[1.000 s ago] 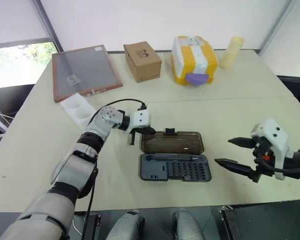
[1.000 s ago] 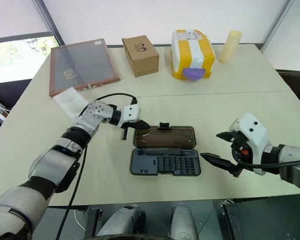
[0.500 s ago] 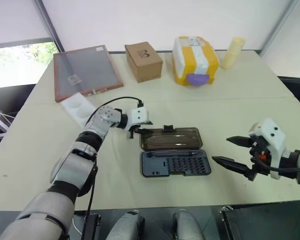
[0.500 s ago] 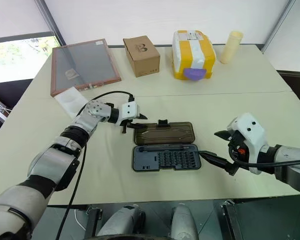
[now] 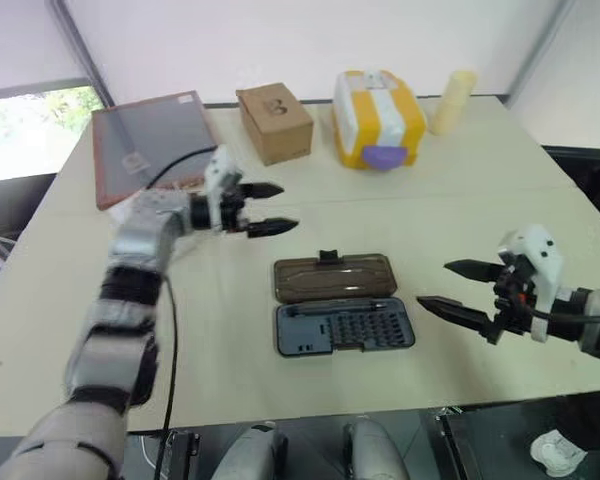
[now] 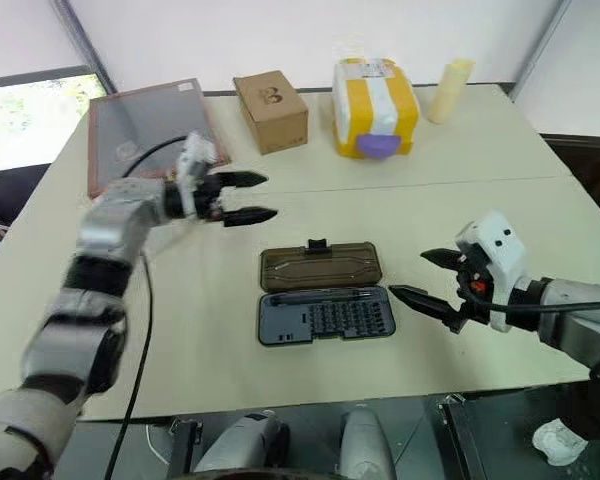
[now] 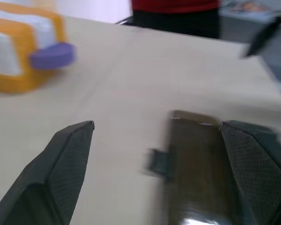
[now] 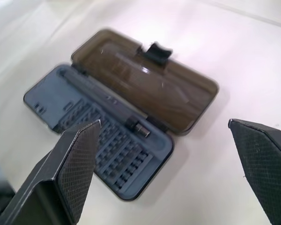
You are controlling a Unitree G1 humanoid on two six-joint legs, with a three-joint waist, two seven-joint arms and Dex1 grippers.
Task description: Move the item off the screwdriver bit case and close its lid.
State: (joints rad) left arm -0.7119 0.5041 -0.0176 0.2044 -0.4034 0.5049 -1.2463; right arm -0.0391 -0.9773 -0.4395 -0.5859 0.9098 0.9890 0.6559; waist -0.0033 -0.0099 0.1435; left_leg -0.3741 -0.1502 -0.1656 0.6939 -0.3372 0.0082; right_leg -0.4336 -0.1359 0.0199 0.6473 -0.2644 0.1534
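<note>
A beige table (image 5: 480, 200) stands before a white wall (image 5: 280, 40). At left a window (image 5: 20, 125) shows daylight, perhaps greenery; dark floor (image 5: 590, 175) lies at right.

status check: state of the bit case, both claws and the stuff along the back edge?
screwdriver bit case: open, nothing resting on it
lid: folded back flat, not closed
left claw: open, empty
right claw: open, empty
cardboard box: closed
yellow and white container: closed
cream cylinder: upright
</note>
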